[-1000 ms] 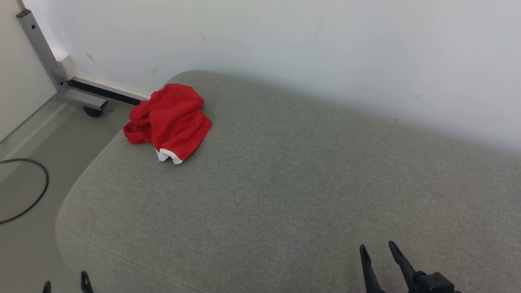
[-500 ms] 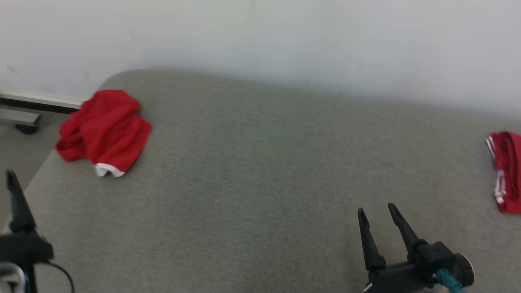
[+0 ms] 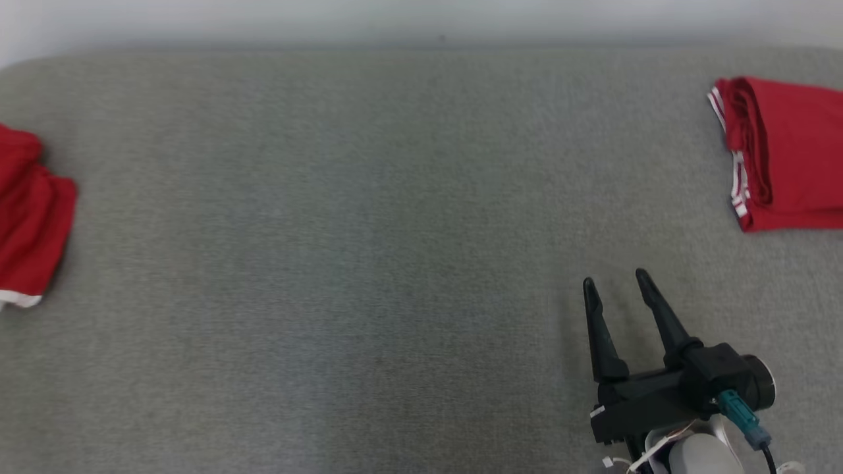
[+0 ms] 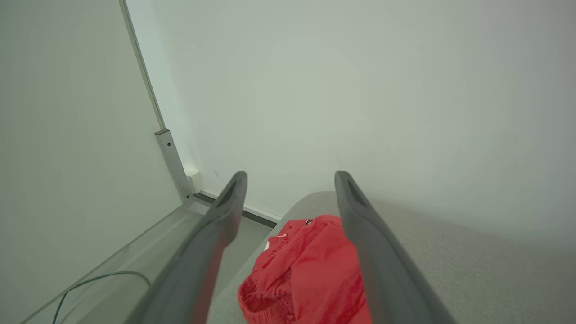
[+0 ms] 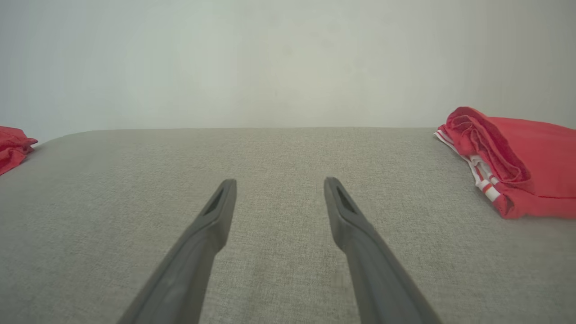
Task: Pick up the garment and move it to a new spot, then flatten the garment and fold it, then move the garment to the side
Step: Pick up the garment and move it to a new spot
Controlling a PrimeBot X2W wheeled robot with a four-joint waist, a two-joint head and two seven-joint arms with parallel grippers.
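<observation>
- The crumpled red cloth garment (image 3: 29, 217) lies at the grey fabric cushion's (image 3: 395, 230) left edge, not lifted yet.
- The left gripper (image 4: 291, 175) and right gripper (image 3: 615, 278) are spread wide, empty.
- I think everything is left to do.

Crumpled red garment (image 3: 29, 217) lies at the grey cushion's (image 3: 395, 230) left end.

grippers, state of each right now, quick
Left gripper: open, holding nothing, pointed toward the crumpled garment.
Right gripper: open, holding nothing, over the grey cushion.

Left edge cuts crumpled garment (image 3: 29, 217) — right edge cuts folded garment (image 3: 790, 158)
</observation>
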